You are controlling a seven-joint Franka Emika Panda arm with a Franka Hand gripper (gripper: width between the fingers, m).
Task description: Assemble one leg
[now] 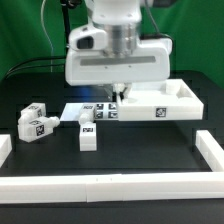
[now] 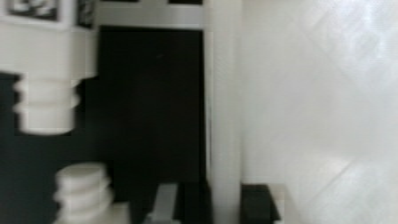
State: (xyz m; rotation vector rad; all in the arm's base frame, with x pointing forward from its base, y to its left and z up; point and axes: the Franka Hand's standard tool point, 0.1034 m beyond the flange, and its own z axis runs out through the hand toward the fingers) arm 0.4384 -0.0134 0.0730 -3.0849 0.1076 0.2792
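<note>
Four legs show in the exterior view: two small white tagged posts (image 1: pixel 35 122) lie at the exterior view's left and two lie end to end near the middle. In the wrist view one leg (image 2: pixel 47 92) shows its ribbed end, and another (image 2: pixel 80 195) lies close by. My gripper (image 1: pixel 116 96) is low at the left edge of the large white panel (image 1: pixel 165 103). In the wrist view the gripper (image 2: pixel 217 205) has one finger on each side of the panel's edge strip (image 2: pixel 224 100) and looks shut on it. It holds no leg.
The marker board (image 1: pixel 72 113) lies flat between the legs and the panel. A low white frame (image 1: pixel 110 184) runs along the front, with side arms at the exterior view's left (image 1: pixel 5 148) and right (image 1: pixel 210 148). Black table (image 1: pixel 150 145) lies in between.
</note>
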